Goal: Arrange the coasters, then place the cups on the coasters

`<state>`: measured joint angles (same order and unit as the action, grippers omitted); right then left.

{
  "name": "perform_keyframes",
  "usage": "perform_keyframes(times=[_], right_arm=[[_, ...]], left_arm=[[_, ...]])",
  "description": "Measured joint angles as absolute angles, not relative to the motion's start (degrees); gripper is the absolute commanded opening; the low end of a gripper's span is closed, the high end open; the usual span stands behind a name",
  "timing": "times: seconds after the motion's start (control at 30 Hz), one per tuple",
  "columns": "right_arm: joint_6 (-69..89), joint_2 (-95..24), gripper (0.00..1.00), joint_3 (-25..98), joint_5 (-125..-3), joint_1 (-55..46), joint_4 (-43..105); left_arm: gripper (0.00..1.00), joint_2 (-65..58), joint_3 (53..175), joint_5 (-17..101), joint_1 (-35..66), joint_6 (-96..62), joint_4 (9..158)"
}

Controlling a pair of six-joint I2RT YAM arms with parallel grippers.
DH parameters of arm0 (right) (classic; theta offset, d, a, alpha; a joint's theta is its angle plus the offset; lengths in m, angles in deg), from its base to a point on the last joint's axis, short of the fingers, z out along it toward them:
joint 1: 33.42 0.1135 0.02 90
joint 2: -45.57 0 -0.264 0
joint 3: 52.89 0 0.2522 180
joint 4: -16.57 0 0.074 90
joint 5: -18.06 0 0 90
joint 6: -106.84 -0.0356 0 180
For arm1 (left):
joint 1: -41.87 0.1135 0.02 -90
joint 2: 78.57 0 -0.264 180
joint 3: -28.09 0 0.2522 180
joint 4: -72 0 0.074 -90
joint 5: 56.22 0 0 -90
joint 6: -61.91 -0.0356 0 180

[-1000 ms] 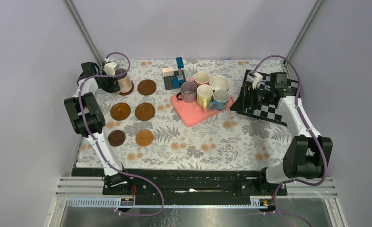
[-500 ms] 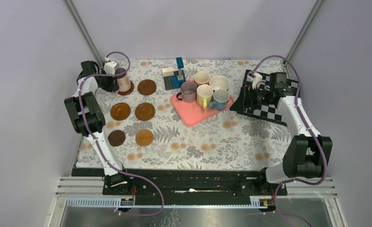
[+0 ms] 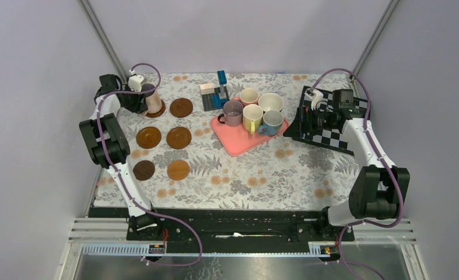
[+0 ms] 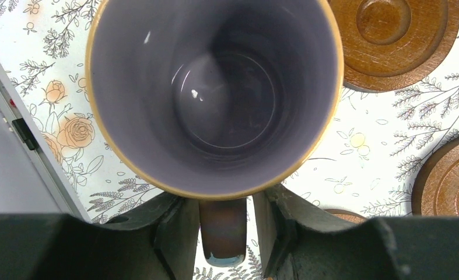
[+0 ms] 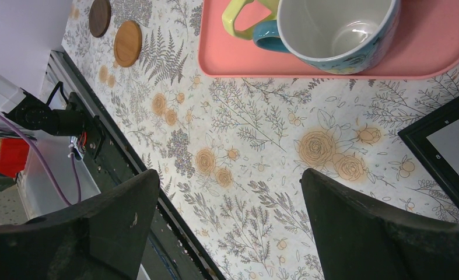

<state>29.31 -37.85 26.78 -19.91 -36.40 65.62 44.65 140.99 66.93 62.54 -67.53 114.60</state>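
A salmon pink cup (image 3: 153,100) with a purple inside (image 4: 215,93) stands on a dark coaster (image 3: 156,111) at the far left. My left gripper (image 3: 140,100) is open, its fingers on either side of the cup's handle (image 4: 224,230) with narrow gaps. Several other coasters (image 3: 181,107) (image 3: 149,137) (image 3: 178,170) lie bare in two columns. The mauve (image 3: 233,111), pale pink (image 3: 249,95), white (image 3: 270,102), yellow (image 3: 252,115) and light blue (image 3: 272,121) cups stand on the pink tray (image 3: 238,143). My right gripper (image 3: 306,119) hangs wide open and empty, to the right of the tray.
A blue and grey block toy (image 3: 216,93) stands behind the tray. A black checkerboard (image 3: 332,131) lies at the far right under the right arm. In the right wrist view the light blue cup (image 5: 337,29) and the tray's edge (image 5: 273,67) show ahead.
The left gripper and the salmon pink cup have barely shifted over the far-left coaster. The right arm has not moved.
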Motion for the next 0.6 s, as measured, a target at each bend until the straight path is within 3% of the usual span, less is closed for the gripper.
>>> perform_keyframes(times=[0.1,0.4,0.6], right_arm=[[29.42,-37.85,0.98,26.78,-19.91,-36.4,65.64],[29.55,-37.85,0.98,26.78,-19.86,-36.43,65.64],[29.7,-37.85,0.98,26.78,-19.86,-36.43,65.68]], left_arm=[[0.45,44.65,141.16,66.9,62.56,-67.6,114.58],[0.68,44.48,142.01,66.4,62.76,-67.64,114.85],[0.96,42.64,142.01,65.4,63.35,-67.01,115.74]])
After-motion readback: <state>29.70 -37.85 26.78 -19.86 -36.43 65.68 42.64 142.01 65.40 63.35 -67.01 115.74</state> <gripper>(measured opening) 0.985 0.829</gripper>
